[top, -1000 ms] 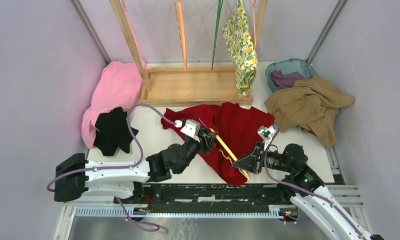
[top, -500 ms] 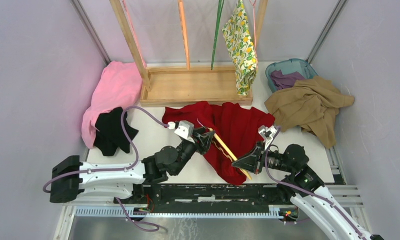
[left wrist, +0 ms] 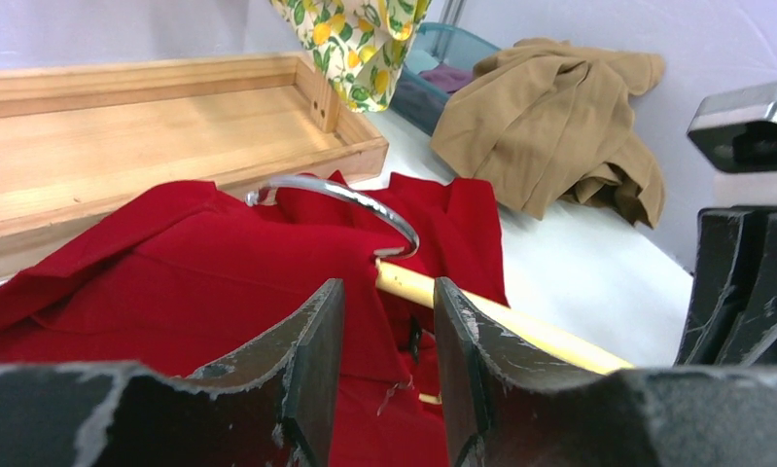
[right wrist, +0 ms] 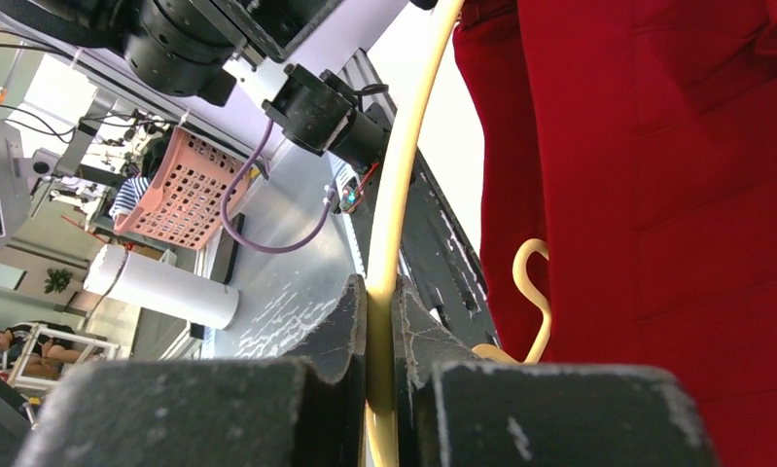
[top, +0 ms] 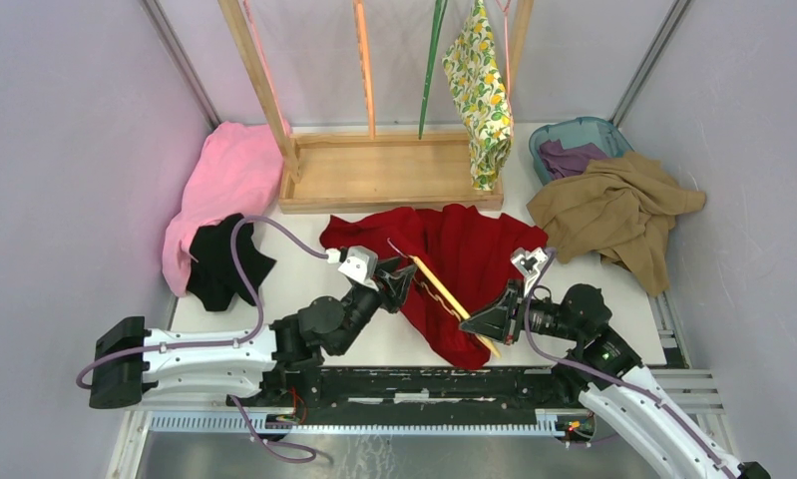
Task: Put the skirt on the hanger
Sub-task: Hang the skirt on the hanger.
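Observation:
The lemon-print skirt [top: 482,90] hangs from the top of the wooden rack at the back; its lower end shows in the left wrist view [left wrist: 350,49]. The hanger [top: 505,30] shows only as a thin pink wire beside the skirt's top. Both grippers are far from them, at a red garment [top: 479,249] lying near the front. My right gripper [top: 471,325] [right wrist: 379,287] is shut on the bar of a yellow hanger [top: 442,287] [right wrist: 404,165] held up above that garment. My left gripper [top: 402,275] [left wrist: 389,297] stands open just short of the hanger's metal hook [left wrist: 365,199].
The rack's wooden base tray [top: 384,175] stands at the back, with a green hanger [top: 431,60] and an orange one [top: 364,60] hanging above. Pink [top: 224,180] and black cloths [top: 222,261] lie left. A tan garment [top: 613,215] and a teal basket [top: 579,135] are right.
My left arm has moved slightly to the left, its gripper still over the red garment. The right arm and the yellow hanger have stayed put.

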